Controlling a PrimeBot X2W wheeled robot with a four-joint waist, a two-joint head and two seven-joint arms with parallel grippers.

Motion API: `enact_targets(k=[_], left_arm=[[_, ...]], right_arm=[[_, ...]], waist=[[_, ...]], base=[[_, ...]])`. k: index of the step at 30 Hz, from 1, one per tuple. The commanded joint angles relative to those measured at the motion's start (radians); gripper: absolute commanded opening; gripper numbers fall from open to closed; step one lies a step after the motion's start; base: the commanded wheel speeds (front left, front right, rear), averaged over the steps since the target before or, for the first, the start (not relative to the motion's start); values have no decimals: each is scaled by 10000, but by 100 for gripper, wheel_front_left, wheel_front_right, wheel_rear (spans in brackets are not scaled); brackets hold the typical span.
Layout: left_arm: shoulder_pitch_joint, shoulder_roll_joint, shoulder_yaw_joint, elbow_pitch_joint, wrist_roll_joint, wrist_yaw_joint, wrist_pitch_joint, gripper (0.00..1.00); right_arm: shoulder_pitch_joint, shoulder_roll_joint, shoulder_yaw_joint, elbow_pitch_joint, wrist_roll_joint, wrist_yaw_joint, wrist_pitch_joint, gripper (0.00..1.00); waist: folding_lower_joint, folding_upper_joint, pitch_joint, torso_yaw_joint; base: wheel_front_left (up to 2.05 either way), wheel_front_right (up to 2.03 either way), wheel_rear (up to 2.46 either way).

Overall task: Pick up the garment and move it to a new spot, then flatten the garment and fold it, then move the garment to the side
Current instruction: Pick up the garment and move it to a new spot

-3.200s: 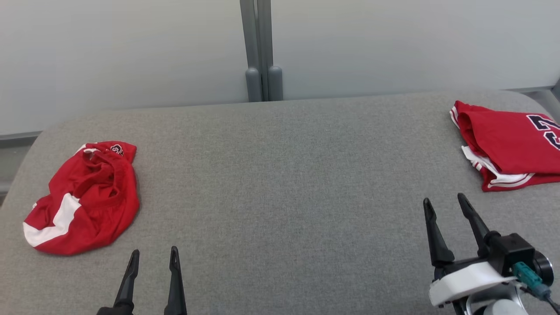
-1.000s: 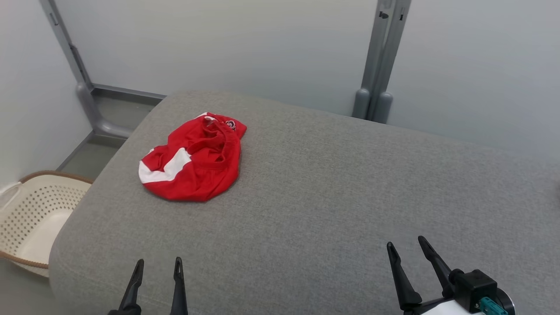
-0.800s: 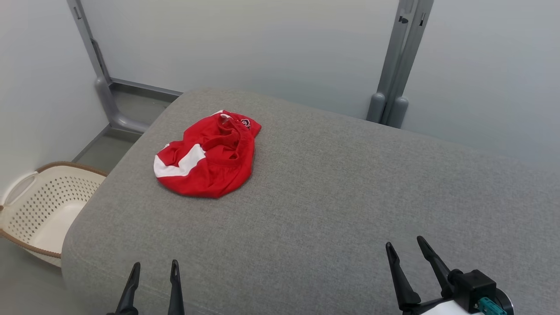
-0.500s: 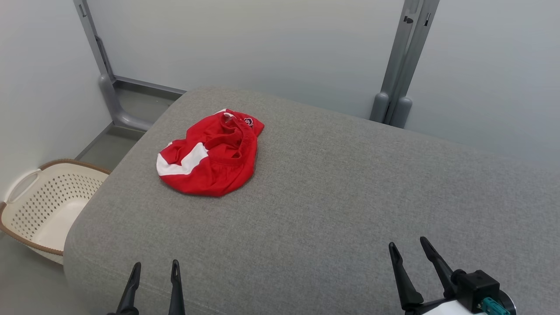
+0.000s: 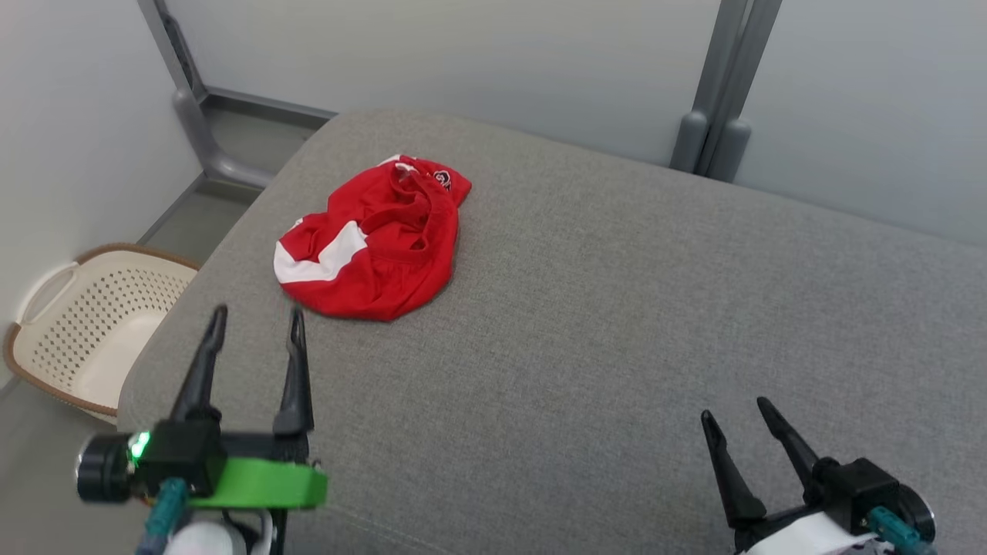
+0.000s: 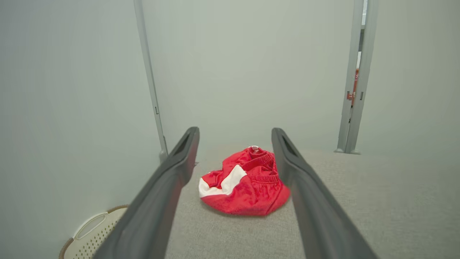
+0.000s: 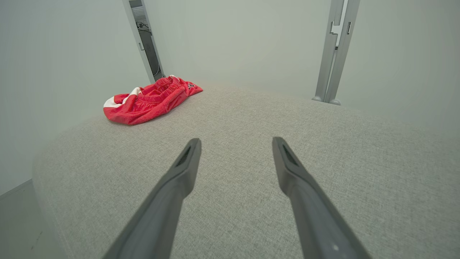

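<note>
two released, empty hands: left hand [image 5: 258,310] points toward the garment [image 5: 370,239]; right hand [image 5: 734,408] low, well apart.

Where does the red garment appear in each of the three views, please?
Head view: garment upper left of centre, on the grey table.
Left wrist view: garment at centre, framed by the open left tool.
Right wrist view: garment upper left, across the grey table.
Shared landmark: the grey wall post, right of the garment everywhere.
</note>
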Motion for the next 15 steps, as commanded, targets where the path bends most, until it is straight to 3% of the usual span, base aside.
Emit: enact_targets(k=[1, 6, 15], left_arm=[[-708, 25, 64, 55, -132, -116, 0, 100], [-2887, 171, 26, 1187, -296, -422, 0, 100], [-7464, 1109, -487, 5216, -608, -717, 588, 100]], right_arm=[[-319, -227, -4, -72, -64, -20, -28, 100], [-973, -862, 74, -187, -77, -20, -28, 100], [-1848, -1634, -52, -361, -119, -20, -28, 100]], waist=[[0, -1, 1095, 56], [0, -1, 2363, -9], [0, -1, 4069, -543]], base=[[0, 0, 0], [0, 0, 0], [0, 0, 0]])
